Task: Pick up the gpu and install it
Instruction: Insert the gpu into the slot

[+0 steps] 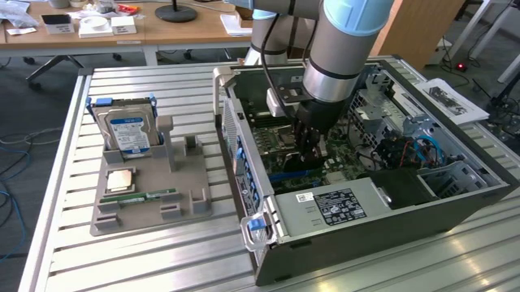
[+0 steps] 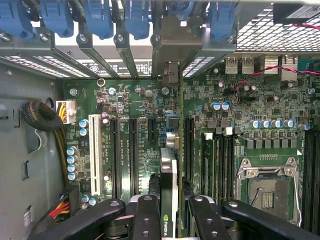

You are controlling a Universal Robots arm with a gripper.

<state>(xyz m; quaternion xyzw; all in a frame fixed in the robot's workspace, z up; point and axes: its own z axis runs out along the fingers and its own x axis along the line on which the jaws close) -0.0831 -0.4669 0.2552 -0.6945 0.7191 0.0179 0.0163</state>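
Exterior view: set high and well back, facing down at a slant across the slatted table (image 1: pixel 162 255), taking in the whole open computer case (image 1: pixel 390 225) and the arm (image 1: pixel 349 36) reaching into it. Wrist view: mounted just behind the gripper (image 2: pixel 172 202), very near, facing straight along its fingers (image 2: pixel 147 215) past the edge-on gpu (image 2: pixel 169 170) onto the motherboard (image 2: pixel 145 100). Shared by both: that stretch of motherboard with its expansion slots (image 2: pixel 122 150) inside the case, plus the gripper's tip.
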